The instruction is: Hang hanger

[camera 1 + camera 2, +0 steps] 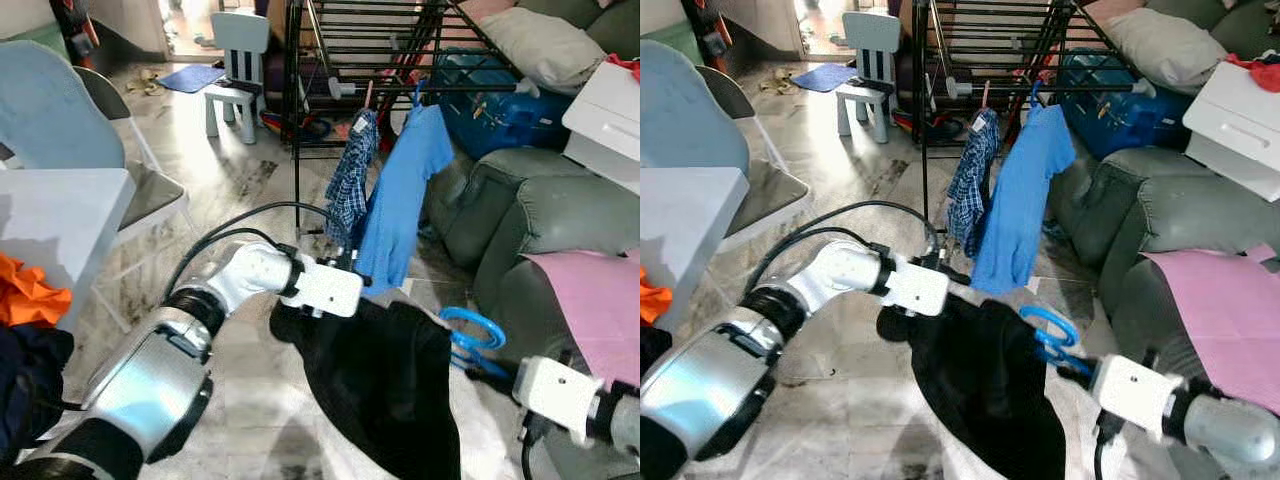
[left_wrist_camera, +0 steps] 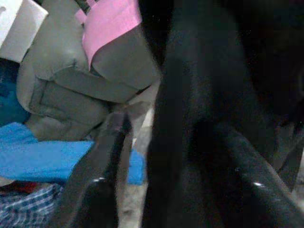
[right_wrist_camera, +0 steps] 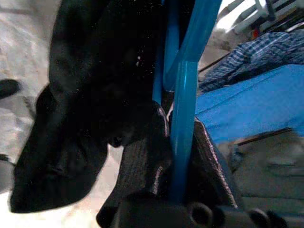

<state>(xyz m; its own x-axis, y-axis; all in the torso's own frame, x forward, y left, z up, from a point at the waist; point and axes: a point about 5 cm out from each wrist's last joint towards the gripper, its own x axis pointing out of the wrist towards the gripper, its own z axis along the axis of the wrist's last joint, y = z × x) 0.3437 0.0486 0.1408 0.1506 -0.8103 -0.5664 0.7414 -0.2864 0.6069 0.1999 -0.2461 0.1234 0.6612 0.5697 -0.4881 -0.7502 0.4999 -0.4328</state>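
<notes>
We see the robot's left gripper reaching across the tiled floor and standing open at the top edge of a black garment, which hangs down in front of us in a dark fold; in the left wrist view its two black fingers stand wide apart, with a gap between the left one and the cloth. The right gripper comes in from the lower right and is clamped on a blue hanger, whose shaft runs straight up between its fingers in the right wrist view. The hanger's loop sits at the garment's right edge (touching the cloth, as far as we can tell), just in front of the grey sofa. Beyond both grippers stands a black drying rack, with a blue shirt and a checked shirt hanging side by side from its front rail. A pink cloth lies over the sofa's arm, and a small pale-blue chair stands on the floor further back, left of the rack.
</notes>
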